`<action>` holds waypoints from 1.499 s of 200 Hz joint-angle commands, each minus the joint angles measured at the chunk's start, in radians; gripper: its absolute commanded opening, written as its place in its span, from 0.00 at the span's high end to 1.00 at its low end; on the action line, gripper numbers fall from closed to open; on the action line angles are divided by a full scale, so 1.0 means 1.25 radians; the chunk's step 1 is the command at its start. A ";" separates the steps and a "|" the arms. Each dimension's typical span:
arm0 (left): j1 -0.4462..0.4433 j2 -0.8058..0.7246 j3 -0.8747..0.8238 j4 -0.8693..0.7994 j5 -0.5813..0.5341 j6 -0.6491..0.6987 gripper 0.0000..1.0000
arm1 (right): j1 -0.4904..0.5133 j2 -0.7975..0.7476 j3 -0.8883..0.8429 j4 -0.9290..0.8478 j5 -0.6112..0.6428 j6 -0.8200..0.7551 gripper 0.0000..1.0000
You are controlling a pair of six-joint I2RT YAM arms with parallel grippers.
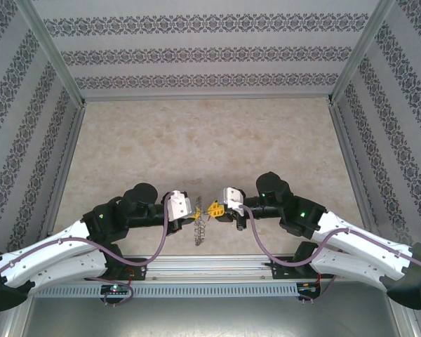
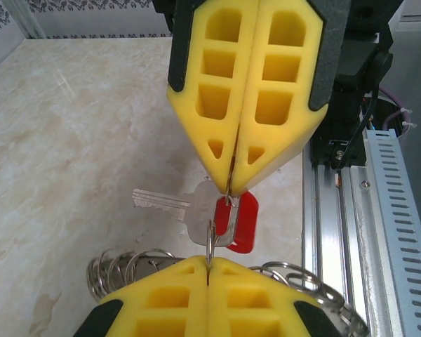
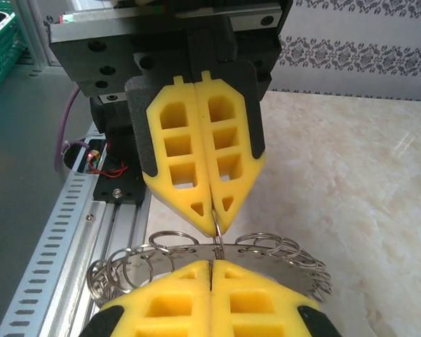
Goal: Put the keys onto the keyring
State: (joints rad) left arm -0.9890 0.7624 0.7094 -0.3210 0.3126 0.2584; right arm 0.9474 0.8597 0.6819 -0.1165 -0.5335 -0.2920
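Left tool (image 2: pixel 208 270) seemingly clenches one small ring (image 2: pixel 210 243), right tool the key (image 2: pixel 245 223).

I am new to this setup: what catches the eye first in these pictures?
Two yellow-fingered grippers meet tip to tip at the near edge of the table: the left gripper and the right gripper, the right shut on the key, the left on the keyring, whose many small loops fan out. Below their tips shows the key with its bright red head.

Overhead rear view; opposed wrist close-ups, common keyring (image 3: pixel 281 265).
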 commanded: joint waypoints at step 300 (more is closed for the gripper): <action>-0.009 -0.031 0.016 0.057 0.038 0.013 1.00 | 0.038 0.005 0.013 0.055 0.004 -0.027 1.00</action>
State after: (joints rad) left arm -0.9890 0.7448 0.7094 -0.3054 0.3401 0.2588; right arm 0.9802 0.8627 0.6910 -0.0692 -0.4873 -0.3145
